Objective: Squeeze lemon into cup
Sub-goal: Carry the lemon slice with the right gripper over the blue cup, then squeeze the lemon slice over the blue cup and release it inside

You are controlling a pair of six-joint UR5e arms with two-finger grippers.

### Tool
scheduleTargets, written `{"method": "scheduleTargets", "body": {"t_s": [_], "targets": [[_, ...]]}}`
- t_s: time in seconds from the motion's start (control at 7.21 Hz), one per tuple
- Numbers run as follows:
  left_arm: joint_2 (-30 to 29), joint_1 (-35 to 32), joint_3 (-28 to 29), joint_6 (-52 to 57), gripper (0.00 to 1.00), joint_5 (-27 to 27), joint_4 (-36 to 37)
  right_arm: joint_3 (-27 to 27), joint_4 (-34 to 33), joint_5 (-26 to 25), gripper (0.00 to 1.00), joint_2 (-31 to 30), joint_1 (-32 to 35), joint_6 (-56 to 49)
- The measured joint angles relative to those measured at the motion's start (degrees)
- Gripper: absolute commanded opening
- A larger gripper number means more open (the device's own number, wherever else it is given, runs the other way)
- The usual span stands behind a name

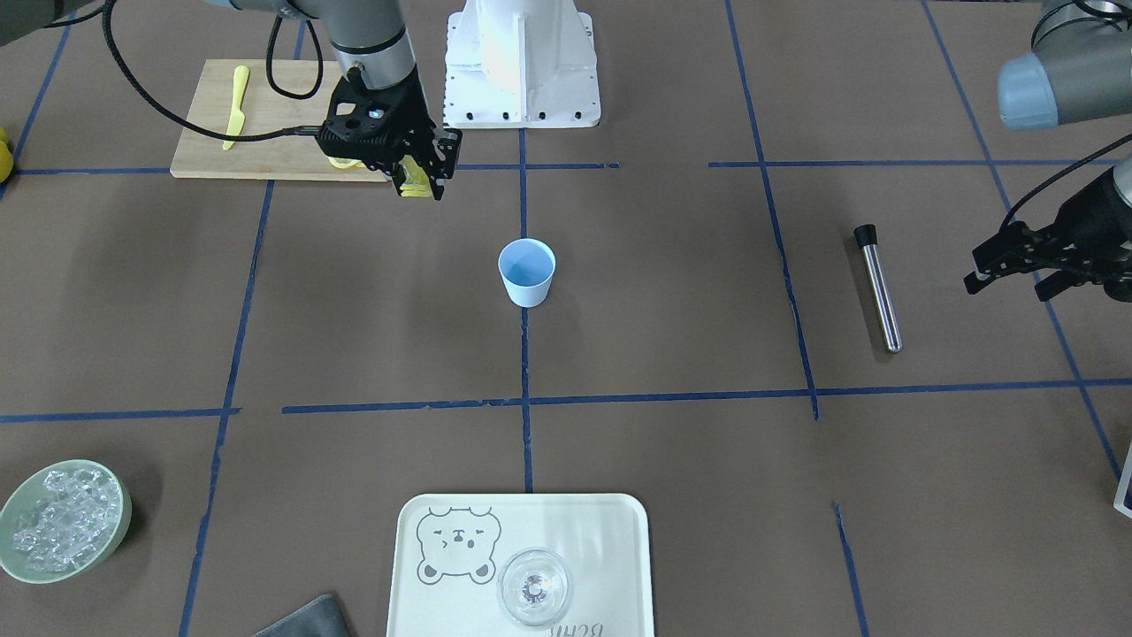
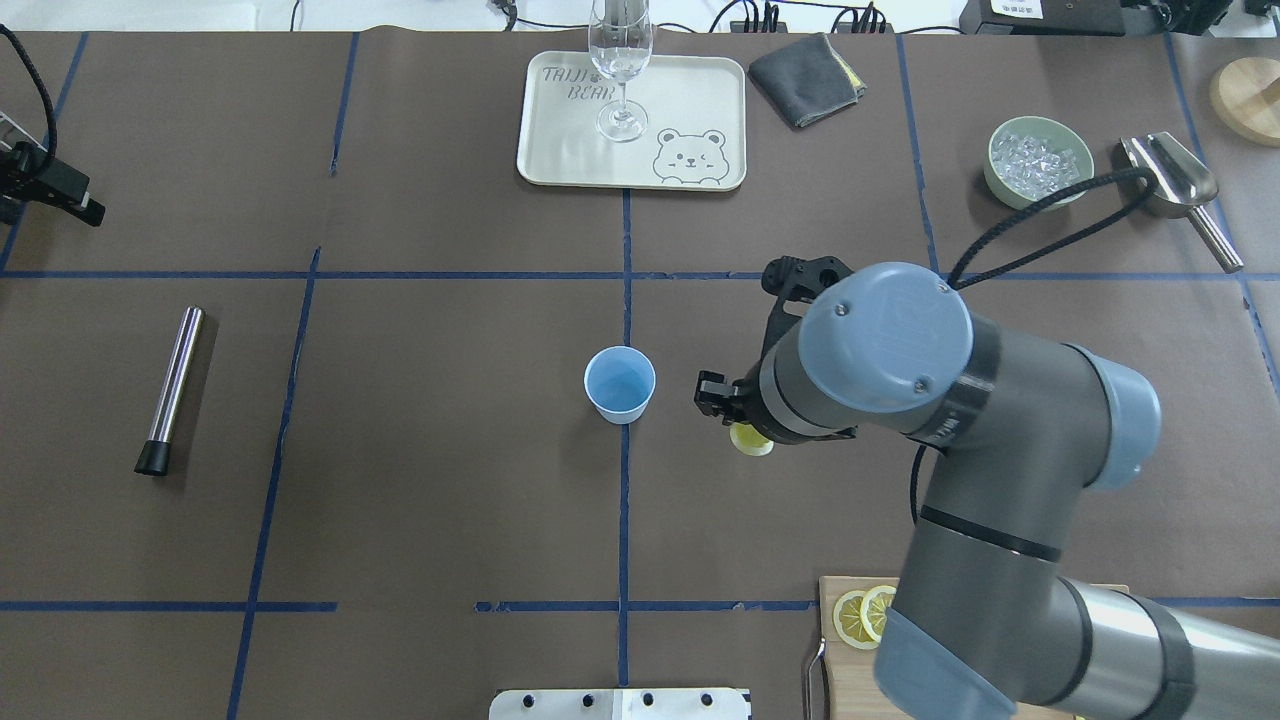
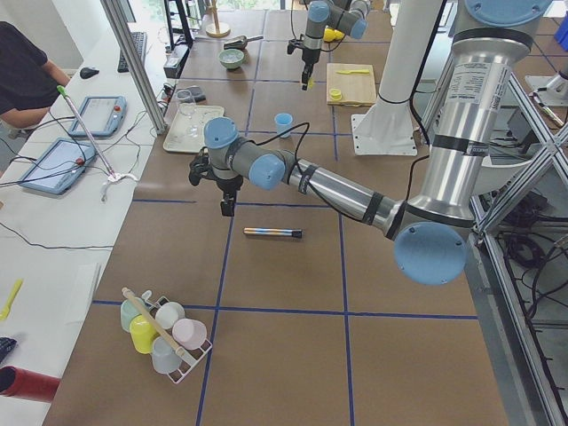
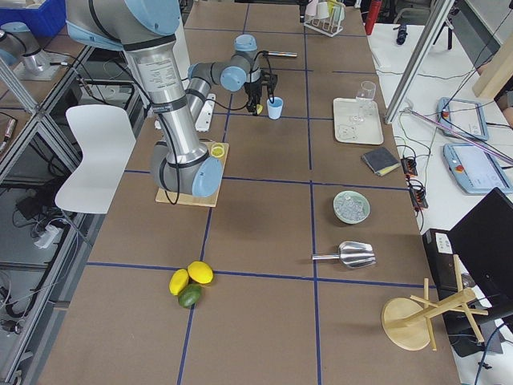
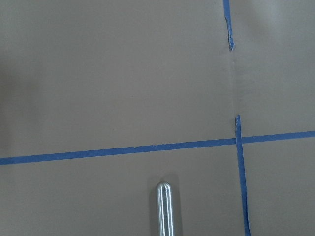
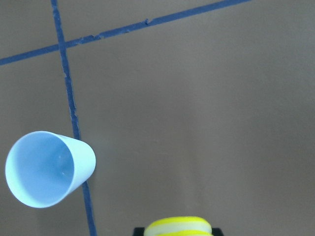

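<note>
The light blue cup (image 1: 527, 272) stands upright at the table's middle and also shows in the overhead view (image 2: 620, 385) and the right wrist view (image 6: 47, 169). My right gripper (image 1: 417, 184) is shut on a lemon slice (image 1: 412, 186), held on edge above the table, to the robot's right of the cup and apart from it. The slice's rind shows in the overhead view (image 2: 750, 440) and at the bottom of the right wrist view (image 6: 179, 226). Two more slices (image 2: 865, 615) lie on the cutting board (image 1: 265, 115). My left gripper (image 1: 1008, 285) is open and empty, far off near the table's left end.
A metal muddler (image 1: 877, 287) lies near the left gripper. A yellow knife (image 1: 236, 106) lies on the board. A tray (image 1: 584, 531) holding a clear glass (image 1: 533, 587) and a green bowl of ice (image 1: 62, 520) sit at the far side. The robot base (image 1: 522, 62) stands behind the cup.
</note>
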Motion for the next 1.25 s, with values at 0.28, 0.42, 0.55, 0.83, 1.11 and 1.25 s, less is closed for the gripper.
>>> {"method": "scheduleTargets", "body": {"t_s": [0.28, 0.42, 0.55, 0.83, 1.11, 1.25], "targets": [[0.0, 0.0, 0.2, 0.1, 1.0, 0.0, -0.1, -9.0, -0.4, 0.0, 0.52, 8.5, 0.6, -0.6], [0.0, 0.0, 0.3, 0.1, 1.0, 0.0, -0.1, -13.2, 1.4, -0.1, 0.52, 11.6, 1.0, -0.6], [0.0, 0.0, 0.4, 0.1, 1.0, 0.0, -0.1, -17.3, 4.3, -0.1, 0.52, 13.9, 1.4, -0.5], [0.0, 0.0, 0.6, 0.1, 1.0, 0.0, -0.1, -23.3, 7.3, 0.0, 0.52, 17.3, 1.8, -0.4], [-0.1, 0.0, 0.6, 0.1, 1.0, 0.0, -0.1, -24.6, 7.4, 0.6, 0.53, 18.0, 1.9, -0.3], [-0.1, 0.0, 0.6, 0.1, 1.0, 0.0, 0.0, -24.7, 6.9, 1.7, 0.53, 18.0, 1.9, -0.1]]}}
